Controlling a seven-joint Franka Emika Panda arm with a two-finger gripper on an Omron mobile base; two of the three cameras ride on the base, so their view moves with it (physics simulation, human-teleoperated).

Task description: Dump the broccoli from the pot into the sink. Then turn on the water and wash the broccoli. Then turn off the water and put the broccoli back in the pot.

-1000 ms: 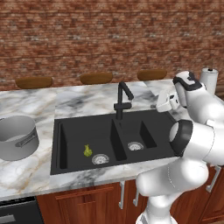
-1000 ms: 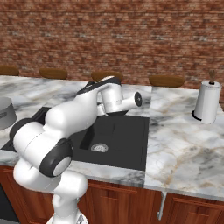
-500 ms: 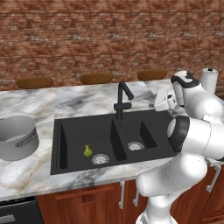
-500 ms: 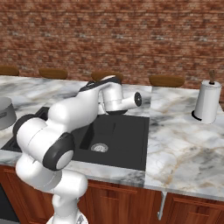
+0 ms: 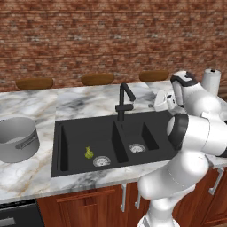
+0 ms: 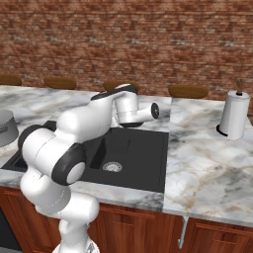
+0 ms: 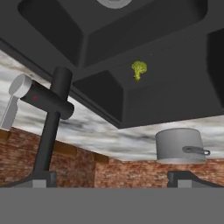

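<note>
The gripper (image 7: 111, 181), its two dark fingertips spread wide with nothing between them, hangs over the marble counter (image 5: 88, 99) at the right end of the sink (image 5: 62, 137), near the black faucet (image 5: 123, 99).

Read from left to right in the left base view, the scene runs as follows. The grey pot (image 5: 17, 138) stands upright on the counter just beside the sink's left rim, and nothing can be seen inside it from this angle. Next comes the larger basin, where the broccoli (image 5: 88, 153) rests on the black floor close to the round silver drain (image 5: 101, 161); whether it stands or lies cannot be made out at this size. Then the divider, the faucet rising behind it, the smaller basin with its own drain, and finally the white arm's wrist and hand.

The relation that matters is this one: the faucet sits between the hand and the broccoli's basin, and it is the nearest of the task's fixtures. In the hand view the faucet's dark neck and the silver-tipped lever (image 7: 19, 94) loom at the left, while the floret appears small and far off beyond the divider, with the pot farther still.

With the broccoli apparently already out of the pot, the judgement is that turning on the water comes next, a short reach toward the lever.
</note>
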